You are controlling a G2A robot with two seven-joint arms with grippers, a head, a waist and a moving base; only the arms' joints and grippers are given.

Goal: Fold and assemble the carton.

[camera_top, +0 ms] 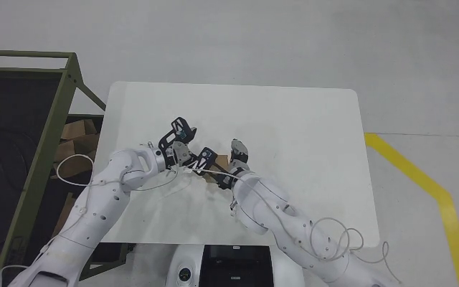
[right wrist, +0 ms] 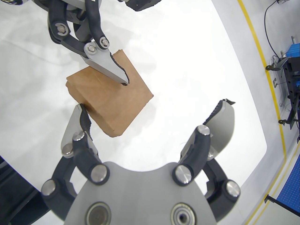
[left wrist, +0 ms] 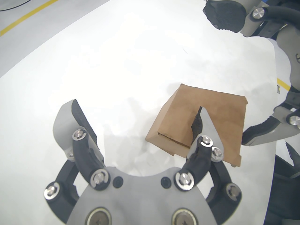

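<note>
Left wrist view: carton (left wrist: 211,108), flat, brown, lying on white surface (left wrist: 117,59). Left fingers (left wrist: 206,122) spread wide (one tip hovering above carton). Right fingers (right wrist: 71,127) wide, one above and beside carton's edge, other well apart.

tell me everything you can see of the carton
The carton is plain brown cardboard, folded into a low flat pack, with layered flaps showing along one edge. It lies on the white table near its middle. One finger of the open left pincer hovers above its top face; one finger of the open right pincer hovers near a side edge.
</note>
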